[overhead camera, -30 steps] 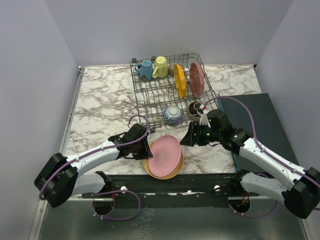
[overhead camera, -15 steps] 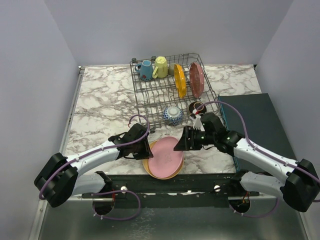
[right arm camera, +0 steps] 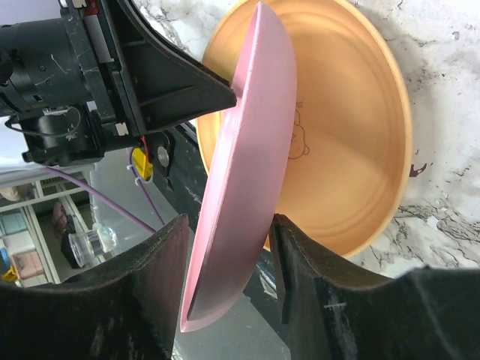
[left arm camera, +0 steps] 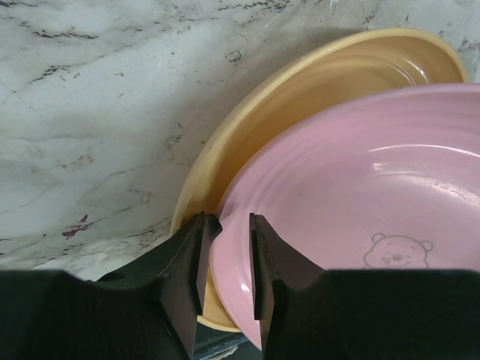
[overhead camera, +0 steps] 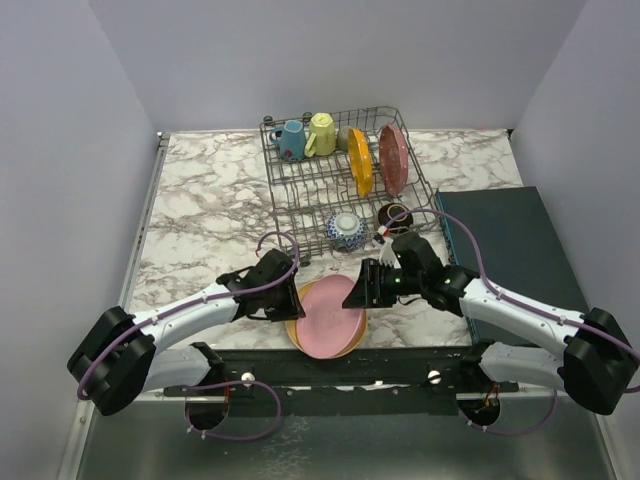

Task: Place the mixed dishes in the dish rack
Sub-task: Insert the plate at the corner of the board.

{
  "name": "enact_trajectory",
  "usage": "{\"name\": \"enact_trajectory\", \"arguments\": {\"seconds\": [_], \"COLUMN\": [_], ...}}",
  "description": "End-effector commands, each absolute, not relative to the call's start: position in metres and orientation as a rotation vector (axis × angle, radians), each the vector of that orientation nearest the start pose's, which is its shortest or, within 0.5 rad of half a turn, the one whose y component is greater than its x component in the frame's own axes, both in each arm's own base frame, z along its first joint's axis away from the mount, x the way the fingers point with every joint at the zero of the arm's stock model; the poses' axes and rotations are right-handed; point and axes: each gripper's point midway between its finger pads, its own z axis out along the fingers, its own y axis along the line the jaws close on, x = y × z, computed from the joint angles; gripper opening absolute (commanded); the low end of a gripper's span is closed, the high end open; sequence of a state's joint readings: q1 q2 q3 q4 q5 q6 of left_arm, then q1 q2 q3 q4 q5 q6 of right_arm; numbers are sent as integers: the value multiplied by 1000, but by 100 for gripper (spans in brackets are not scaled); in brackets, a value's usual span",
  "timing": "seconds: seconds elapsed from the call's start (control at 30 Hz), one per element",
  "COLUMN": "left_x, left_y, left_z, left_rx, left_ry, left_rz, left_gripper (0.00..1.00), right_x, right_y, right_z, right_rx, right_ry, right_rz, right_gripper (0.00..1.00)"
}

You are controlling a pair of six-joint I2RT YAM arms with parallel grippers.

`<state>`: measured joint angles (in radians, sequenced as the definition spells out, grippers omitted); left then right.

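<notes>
Two plates sit at the near middle of the marble counter (overhead camera: pixel 200 205). On their left, the left pincer (left arm camera: pixel 229 225) is closed to a narrow gap on the left rim of the pink plate (overhead camera: pixel 332 318), one finger on either face. It holds the plate tilted over the tan plate (left arm camera: pixel 300 82), which lies flat on the counter. On the right, the right pincer (right arm camera: pixel 229 225) has its fingers about half open. They straddle the pink plate's right edge with space on both sides and grip nothing. Farther back, the dish rack (overhead camera: pixel 300 185) carries a blue mug (overhead camera: pixel 291 140) and a pale yellow mug (overhead camera: pixel 321 132) along its far side. Right of them, an orange-yellow plate (overhead camera: pixel 360 160) and a dusty rose plate (overhead camera: pixel 393 157) stand on edge. At the rack's near end are a blue-white bowl (overhead camera: pixel 346 230) and a dark brown bowl (overhead camera: pixel 394 215).
</notes>
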<state>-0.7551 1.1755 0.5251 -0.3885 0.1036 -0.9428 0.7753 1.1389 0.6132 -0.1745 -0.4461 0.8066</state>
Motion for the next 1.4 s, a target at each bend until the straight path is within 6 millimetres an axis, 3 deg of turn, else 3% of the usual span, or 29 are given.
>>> {"name": "enact_trajectory", "arguments": {"seconds": [0.0, 0.17, 0.37, 0.5, 0.77, 0.93, 1.13, 1.37], "left_x": [142, 141, 142, 146, 155, 163, 176, 184], "left_y": [-209, -209, -210, -215, -227, -237, -241, -229], "left_z": [31, 29, 32, 40, 60, 91, 145, 200], "left_rx": [-195, -197, -189, -174, -145, -109, -43, 21], "left_ry": [2793, 2796, 2788, 2769, 2720, 2643, 2505, 2370], "left_rz": [-669, -666, -676, -703, -766, -852, -897, -864], "left_gripper": [33, 33, 33, 35, 43, 51, 63, 72], "right_x": [148, 151, 153, 156, 161, 168, 183, 205], "right_y": [288, 287, 287, 284, 274, 261, 242, 226], "right_z": [123, 130, 137, 143, 152, 160, 178, 204], "right_rx": [-199, -187, -198, -207, -214, -220, -235, -269], "right_ry": [2518, 2500, 2490, 2486, 2472, 2464, 2438, 2385], "right_rz": [1244, 1231, 1223, 1182, 1101, 985, 800, 610], "right_gripper": [51, 41, 17, 7, 1, 1, 0, 1]}}
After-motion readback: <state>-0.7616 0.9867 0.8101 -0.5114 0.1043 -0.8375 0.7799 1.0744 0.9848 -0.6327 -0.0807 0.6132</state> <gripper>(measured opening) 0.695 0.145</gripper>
